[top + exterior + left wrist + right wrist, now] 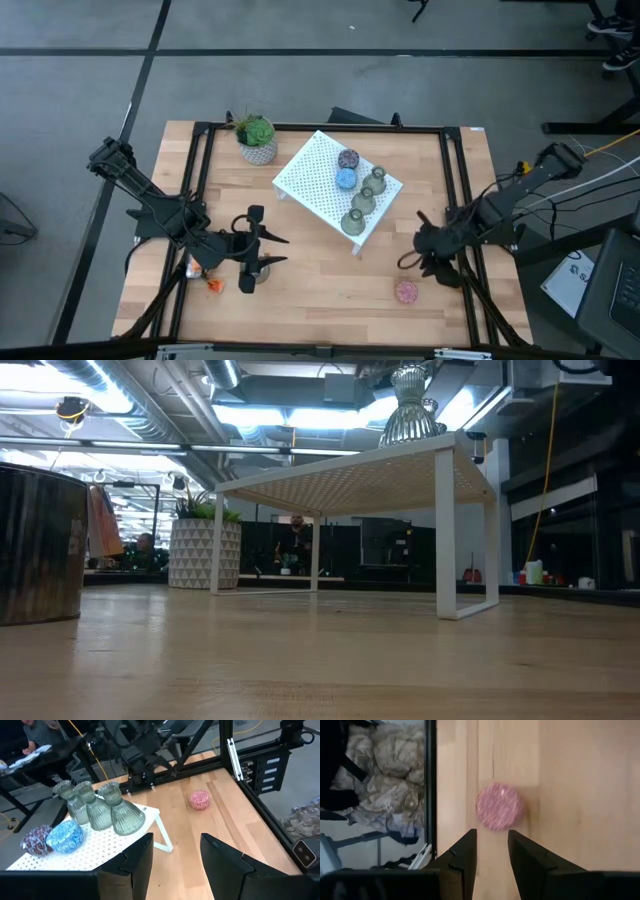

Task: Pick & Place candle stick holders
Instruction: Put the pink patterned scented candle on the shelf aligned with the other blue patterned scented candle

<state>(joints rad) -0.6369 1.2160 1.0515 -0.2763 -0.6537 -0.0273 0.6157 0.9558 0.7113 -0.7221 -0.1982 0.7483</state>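
Step in hand: right gripper [491,851], fingers mostly closed, lines up on the pink holder [499,806], well off the white stand [310,180]. Next: descend, straddle, close. Left gripper [176,857] waits, fingers spread.

I work in what looks like an open lab or workshop. My wooden surface [330,270] sits inside a black metal frame [455,180] on a grey concrete floor [300,80] marked with dark lines. Beyond it I see exposed ceiling ducts [130,410], strip lights [260,415], a yellow cable [545,470] and people seated at desks [145,550].
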